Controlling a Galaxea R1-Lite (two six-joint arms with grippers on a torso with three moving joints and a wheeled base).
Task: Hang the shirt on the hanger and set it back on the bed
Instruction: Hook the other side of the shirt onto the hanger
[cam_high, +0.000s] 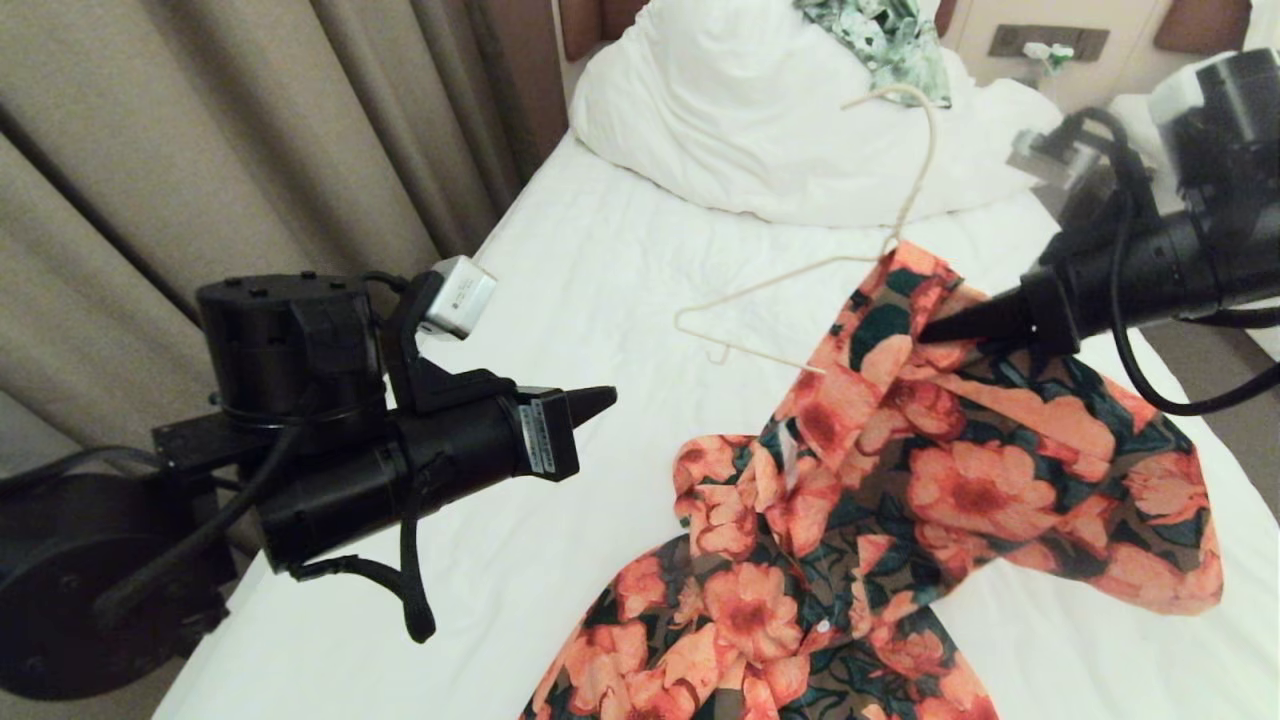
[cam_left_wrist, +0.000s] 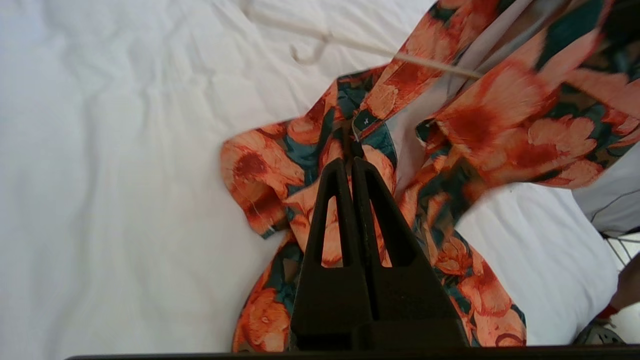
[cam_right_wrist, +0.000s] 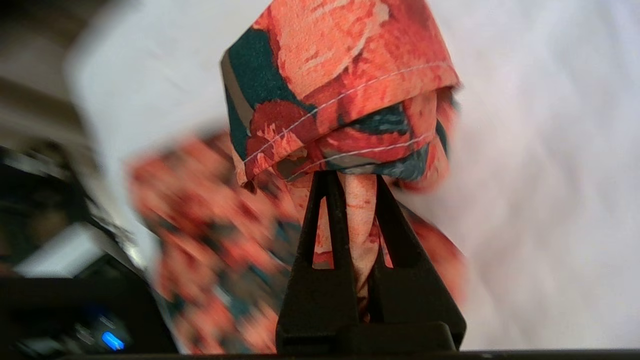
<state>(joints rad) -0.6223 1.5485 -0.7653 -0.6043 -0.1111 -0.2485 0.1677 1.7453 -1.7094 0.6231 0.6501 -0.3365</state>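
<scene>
Orange-pink flowered fabric of the short-sleeved button-up shirt (cam_high: 900, 480) was seen pinched in the clenched right claw (cam_high: 925, 335) and lifted above the white-sheeted bed (cam_high: 600, 260); the thin cream wire hanger (cam_high: 800, 280) was partly threaded into it, its hook raised toward the pillow; the left claw (cam_high: 605, 398) was held clenched on nothing, apart from the cloth. It was judged that the hanger could slide out if the fabric were tugged sideways; the stitched hem bunched between the right claw's fingers (cam_right_wrist: 325, 235) was shown only by the right wrist view, the hanger's notch hook (cam_left_wrist: 305, 52) best by the left wrist view.
</scene>
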